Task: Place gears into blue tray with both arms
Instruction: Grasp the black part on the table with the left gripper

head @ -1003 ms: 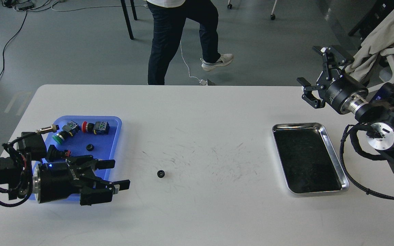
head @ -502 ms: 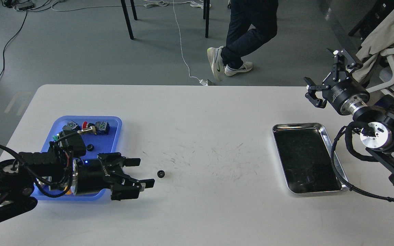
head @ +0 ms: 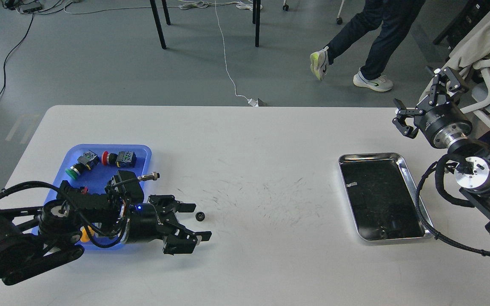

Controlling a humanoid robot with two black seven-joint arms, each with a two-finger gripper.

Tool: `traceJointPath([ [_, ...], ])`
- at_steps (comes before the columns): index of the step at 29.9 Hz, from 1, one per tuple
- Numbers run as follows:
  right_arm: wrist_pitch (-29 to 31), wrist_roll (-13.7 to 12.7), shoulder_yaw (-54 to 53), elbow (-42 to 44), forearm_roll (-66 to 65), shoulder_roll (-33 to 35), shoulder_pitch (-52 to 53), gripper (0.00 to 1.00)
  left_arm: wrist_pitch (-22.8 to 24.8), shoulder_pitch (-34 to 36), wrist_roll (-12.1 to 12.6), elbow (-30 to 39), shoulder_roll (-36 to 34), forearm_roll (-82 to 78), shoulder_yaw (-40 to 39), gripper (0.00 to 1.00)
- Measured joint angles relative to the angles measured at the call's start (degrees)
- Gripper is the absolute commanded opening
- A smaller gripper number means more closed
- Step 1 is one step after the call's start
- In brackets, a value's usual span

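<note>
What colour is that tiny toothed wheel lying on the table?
Black. The gear shows best in the head view, against the white table.

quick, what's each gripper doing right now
Left gripper: open, empty, jaws around the gear on the table.
Right gripper: open, empty.

Your left gripper (head: 198, 221) spread wide low over the white table (head: 245, 140), a black gear (head: 200, 216) between its fingers, blue tray (head: 145, 155) behind holding push-button switches (head: 118, 158), your right gripper (head: 424, 100) open, raised beyond the silver tray (head: 415, 199).
</note>
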State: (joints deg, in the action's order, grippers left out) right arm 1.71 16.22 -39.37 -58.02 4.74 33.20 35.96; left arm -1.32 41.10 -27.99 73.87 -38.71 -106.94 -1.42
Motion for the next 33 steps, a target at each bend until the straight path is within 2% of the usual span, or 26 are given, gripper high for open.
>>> traceJointPath([
  [6, -0.2, 0.2, 0.0, -0.1, 0.0, 0.1, 0.0, 0.99, -1.5, -0.2, 0.0, -1.1, 0.1, -2.5, 0.0, 0.94],
  [16, -0.3, 0.3, 0.1, 0.2, -0.2, 0.1, 0.0, 0.99, -6.3, 0.3, 0.0, -7.1, 2.9, -9.9, -0.3, 0.94],
  [22, -0.3, 0.3, 0.4, 0.7, -0.4, 0.0, -0.1, 0.99, -8.6, 1.0, 0.0, -9.0, 3.4, -11.6, -0.6, 0.84],
  [33, -0.3, 0.7, 0.9, 1.7, -1.0, -0.5, -0.2, 0.99, -12.6, 0.0, 0.0, -9.5, 3.7, -14.1, 0.0, 0.79],
])
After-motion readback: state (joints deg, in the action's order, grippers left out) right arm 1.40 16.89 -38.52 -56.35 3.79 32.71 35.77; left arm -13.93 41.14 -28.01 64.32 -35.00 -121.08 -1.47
